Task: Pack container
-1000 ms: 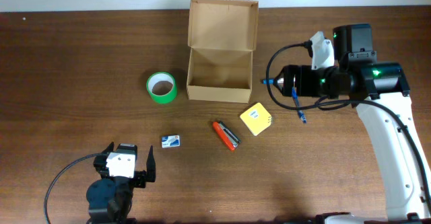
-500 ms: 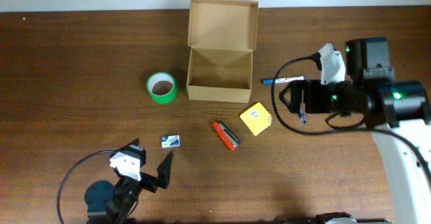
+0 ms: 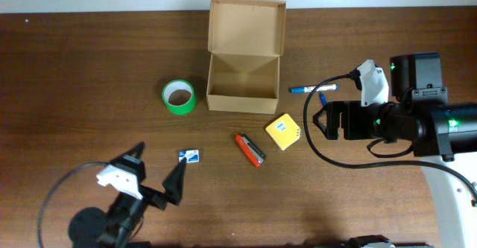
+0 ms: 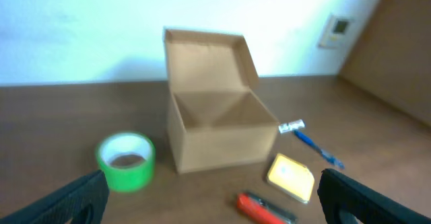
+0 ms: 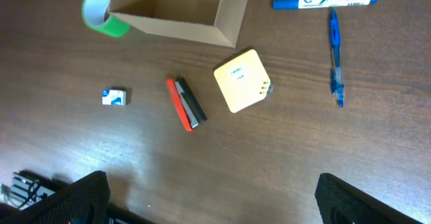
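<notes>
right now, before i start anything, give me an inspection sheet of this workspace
surface: dark wood table, no spills seen
job's things: cardboard box, flap lid up, nothing seen inside
clutter: green tape roll, flat yellow square item, red-and-black tool, small blue-white item, blue marker, blue pen
grippers: left gripper and right gripper both open, holding nothing
cables: black cable loops by the left arm, another under the right arm
surroundings: pale wall, wall plate

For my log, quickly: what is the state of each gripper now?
Left gripper: open, holding nothing.
Right gripper: open, holding nothing.
</notes>
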You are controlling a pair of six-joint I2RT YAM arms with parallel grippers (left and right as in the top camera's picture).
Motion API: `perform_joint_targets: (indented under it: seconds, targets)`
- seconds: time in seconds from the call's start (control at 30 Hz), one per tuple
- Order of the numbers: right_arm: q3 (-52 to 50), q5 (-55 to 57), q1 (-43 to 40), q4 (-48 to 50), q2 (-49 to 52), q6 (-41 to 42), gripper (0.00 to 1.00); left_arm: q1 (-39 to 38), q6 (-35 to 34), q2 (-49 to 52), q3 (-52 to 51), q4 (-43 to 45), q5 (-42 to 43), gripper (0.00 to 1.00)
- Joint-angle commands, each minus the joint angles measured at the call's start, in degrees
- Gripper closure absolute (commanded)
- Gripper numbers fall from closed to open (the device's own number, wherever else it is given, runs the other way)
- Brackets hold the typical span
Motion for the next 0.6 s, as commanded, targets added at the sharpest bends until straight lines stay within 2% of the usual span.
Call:
perform_joint_targets:
  seconds: [0.0,0.17,0.33,0.43,0.57]
  targets:
    - [0.92,0.2,0.28,-0.09,-0.59,-0.68,0.01,0.13,1.42,9.66,7.08,-0.83,-5.07,0.01]
    - [0.92,0.0,0.28,-0.55,-0.61,-0.68,0.01,0.13,2.01,27.8,19.65,-5.27,-6.14,0.0]
    - [0.92,0.02,0.28,0.07,-0.59,-0.66,0.01,0.13,9.01,45.13,33.46,-13.25,-9.68,0.0]
    - [0.92,0.02,0.28,0.96,-0.59,-0.68,0.01,0.04,9.38,54.03,39.17,-15.78,-6.54,0.01]
    - [0.92,0.04,0.28,4.02,-0.59,-0.7,0.01,0.04,9.31,62.69,41.03,-12.85,-2.23,0.0]
